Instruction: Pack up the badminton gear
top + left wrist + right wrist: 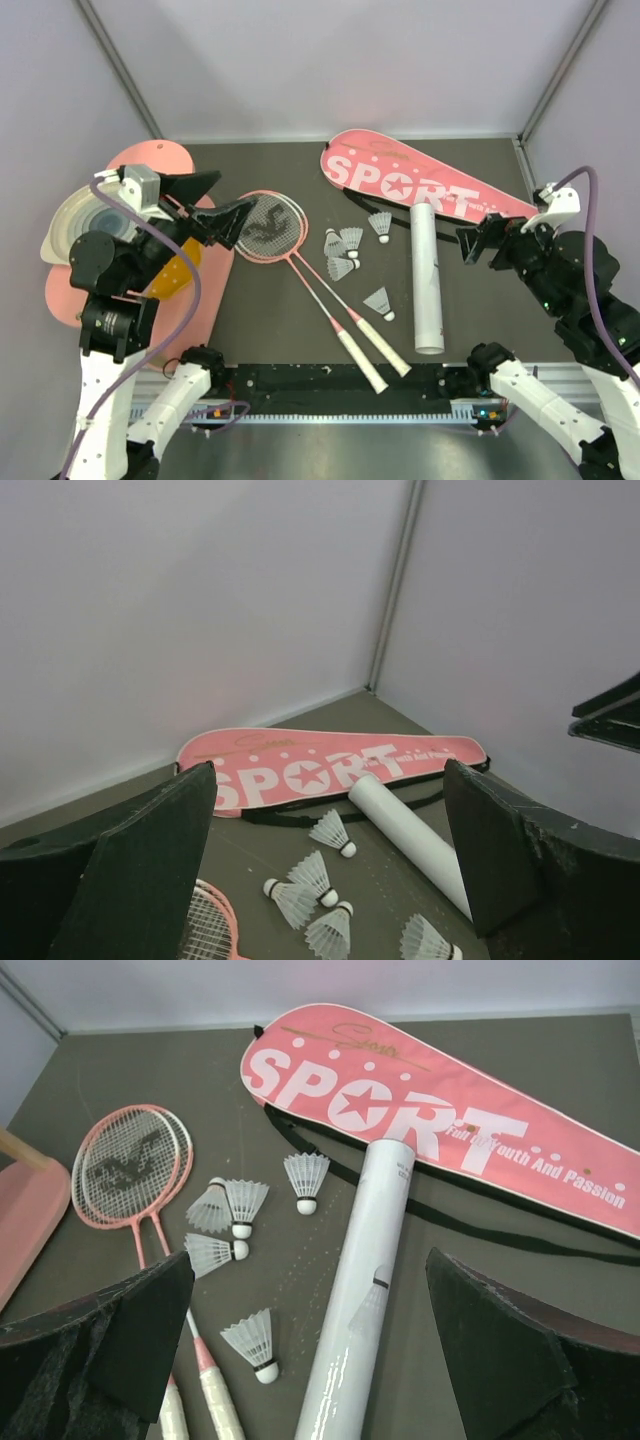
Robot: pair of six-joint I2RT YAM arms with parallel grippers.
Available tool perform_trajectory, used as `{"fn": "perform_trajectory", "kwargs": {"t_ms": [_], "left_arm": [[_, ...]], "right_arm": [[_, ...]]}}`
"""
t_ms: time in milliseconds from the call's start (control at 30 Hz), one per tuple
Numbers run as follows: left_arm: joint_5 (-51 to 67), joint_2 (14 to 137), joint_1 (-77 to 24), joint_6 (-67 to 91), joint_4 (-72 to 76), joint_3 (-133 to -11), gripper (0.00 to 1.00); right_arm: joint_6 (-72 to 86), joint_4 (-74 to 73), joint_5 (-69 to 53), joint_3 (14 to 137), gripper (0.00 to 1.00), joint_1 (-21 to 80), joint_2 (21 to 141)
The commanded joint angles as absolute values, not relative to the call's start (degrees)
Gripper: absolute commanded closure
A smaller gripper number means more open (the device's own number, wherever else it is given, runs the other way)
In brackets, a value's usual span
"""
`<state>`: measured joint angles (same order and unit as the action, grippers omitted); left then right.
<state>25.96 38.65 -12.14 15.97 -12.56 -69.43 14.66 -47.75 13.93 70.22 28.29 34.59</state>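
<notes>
Claws (330, 855) (310, 1330) spread wide, both empty

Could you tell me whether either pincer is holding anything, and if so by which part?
Nothing is held: the left arm's black pincer and the right arm's black pincer both stand open and empty.

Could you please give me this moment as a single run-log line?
stage: nothing packed | left gripper: open, empty, by rackets | right gripper: open, empty, beside tube | rackets, five shuttlecocks, tube, SPORT bag: loose on table
</notes>
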Motion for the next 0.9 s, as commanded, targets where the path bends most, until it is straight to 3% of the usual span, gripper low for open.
{"fn": "perform_trajectory", "kwargs": {"t_ms": [0,200,333,467,600,867], "left_arm": [[34.6,41.9,-12.3,20.5,-10.8,-70.1,0.01],[36.7,43.7,-17.7,25.7,-6.5,-65.4,0.02],[33.4,45.5,-25.6,25.0,-7.5,-64.1,0.03],[29.1,45.9,-31.6,24.3,-7.6,-61.7,0.03],[26.2,46.4,-36.1,23.6,-9.4,-59.8,0.04],[25.0,46.1,-40.8,25.1,-10.8,-54.6,0.04]], "right_arm": [[16.6,-50.4,16.7,72.2,0.01,27.9,37.9],[24.3,-50.3,20.8,69.2,0.01,27.9,41.6],[24.3,-47.7,8.8,66.0,0.01,27.9,43.9],[27.9,-48.1,10.3,61.3,0.01,26.4,46.7],[30.9,-49.1,2.9,57.2,0.01,17.3,52.0],[30.1,-45.5,2.0,53.2,0.01,17.2,64.5]]}}
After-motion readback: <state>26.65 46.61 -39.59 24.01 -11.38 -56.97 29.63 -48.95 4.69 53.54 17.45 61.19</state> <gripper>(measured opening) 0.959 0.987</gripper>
